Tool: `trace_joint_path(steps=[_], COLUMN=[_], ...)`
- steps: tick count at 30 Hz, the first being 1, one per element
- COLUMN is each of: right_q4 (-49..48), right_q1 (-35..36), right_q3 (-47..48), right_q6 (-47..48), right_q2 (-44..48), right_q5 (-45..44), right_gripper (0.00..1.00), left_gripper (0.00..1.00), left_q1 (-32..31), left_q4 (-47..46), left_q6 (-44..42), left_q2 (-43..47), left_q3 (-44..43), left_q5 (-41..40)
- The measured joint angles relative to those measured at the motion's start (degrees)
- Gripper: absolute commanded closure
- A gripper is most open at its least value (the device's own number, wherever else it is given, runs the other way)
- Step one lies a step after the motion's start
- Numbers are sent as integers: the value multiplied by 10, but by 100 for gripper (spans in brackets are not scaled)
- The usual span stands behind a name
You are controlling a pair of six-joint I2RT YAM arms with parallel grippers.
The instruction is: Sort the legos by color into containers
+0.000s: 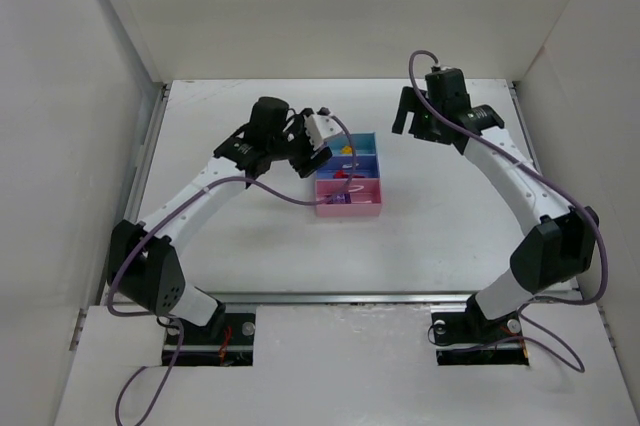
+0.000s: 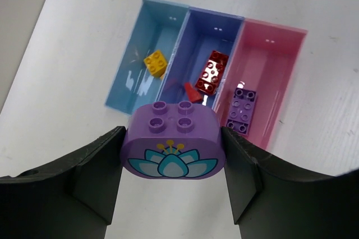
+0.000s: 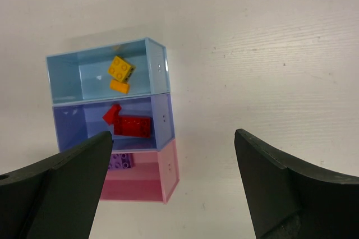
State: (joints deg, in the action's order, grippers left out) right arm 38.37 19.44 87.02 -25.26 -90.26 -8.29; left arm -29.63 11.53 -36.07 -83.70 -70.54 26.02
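Note:
My left gripper [image 2: 173, 155] is shut on a large purple rounded brick [image 2: 174, 143] with a teal flower print, held above the table just short of the three joined trays. The light blue tray [image 2: 132, 79] holds a yellow brick [image 2: 155, 63]. The darker blue tray [image 2: 221, 28] holds a red brick [image 2: 211, 72] and a small red piece [image 2: 192, 91]. The pink tray [image 2: 275, 76] holds a purple brick [image 2: 242, 110]. My right gripper [image 3: 173, 138] is open and empty, raised to the right of the trays [image 1: 350, 176]. An orange piece [image 3: 119, 86] lies beside the yellow brick [image 3: 120, 68].
White walls [image 1: 80, 146] close in the table on the left, right and back. A metal rail [image 1: 350, 296] runs along the near edge. Purple cables [image 1: 270, 191] hang from both arms.

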Motion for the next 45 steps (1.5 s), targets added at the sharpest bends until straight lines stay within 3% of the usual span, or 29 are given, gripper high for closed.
trace_joint_path(steps=[9, 17, 26, 45], right_q4=[-3, -7, -15, -19], right_q1=[-3, -9, -10, -10], right_q3=[-36, -59, -78, -92], right_q6=[2, 2, 7, 10], right_q2=[10, 17, 36, 44], right_q5=[0, 2, 3, 4], right_gripper=[5, 5, 5, 5], left_gripper=[100, 100, 100, 100], left_q1=[-7, -92, -102, -104], left_q4=[36, 30, -27, -41], left_q6=[-100, -129, -118, -99], left_q2=[1, -47, -92, -92], left_q3=[2, 8, 41, 48], left_q5=[111, 50, -12, -25])
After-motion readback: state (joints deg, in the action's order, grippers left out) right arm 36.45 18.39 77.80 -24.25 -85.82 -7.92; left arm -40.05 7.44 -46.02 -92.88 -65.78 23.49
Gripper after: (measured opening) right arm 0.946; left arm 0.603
